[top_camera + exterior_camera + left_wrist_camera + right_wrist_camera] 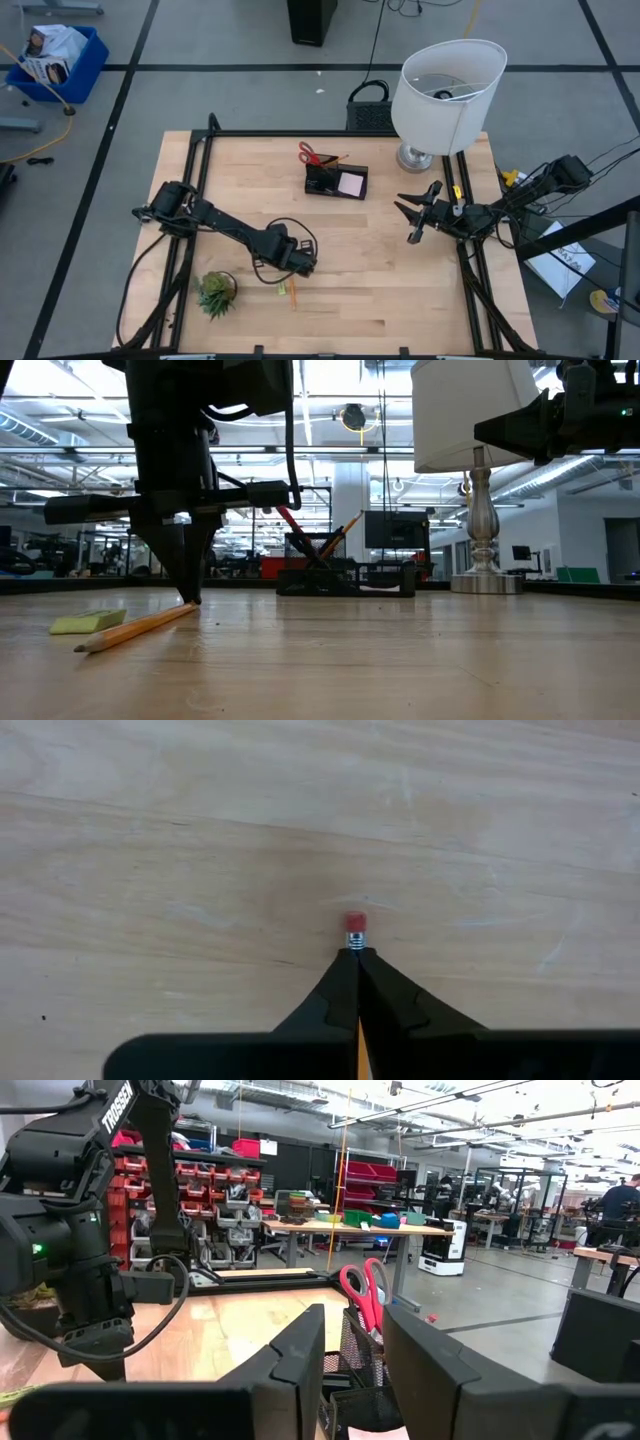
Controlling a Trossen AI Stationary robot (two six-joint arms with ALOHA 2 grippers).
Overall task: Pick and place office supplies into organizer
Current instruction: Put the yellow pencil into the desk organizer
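Pencil: the pencil (137, 628) lies flat on the table (400, 290), well in front of the organizer (336, 181) and well to the right of the plant (216, 291).
Left gripper: the left gripper (358, 958) is down at the table and pinched shut on the pencil just behind its red eraser (355, 921).
Long axis: the pencil runs straight back between the fingers, eraser end poking out ahead; the sharpened tip points away from the grip, toward the table's front edge.
Nearer arm: the left arm, already on it; the organizer lies up and away from that grip, toward the lamp (445, 95).
Right gripper: the right gripper (414, 217) hangs off to the side of the organizer, below the lamp, fingers narrowly apart and holding nothing.
Organizer: scissors (314, 155) and a pink note pad (350, 184) already sit in it.
Nearby: a small yellow-green scrap (88, 622), possibly an eraser, lies touching or just beside the pencil tip.
Surface: pale bare wood, flat.
Room: open floor beyond, benches and shelving.
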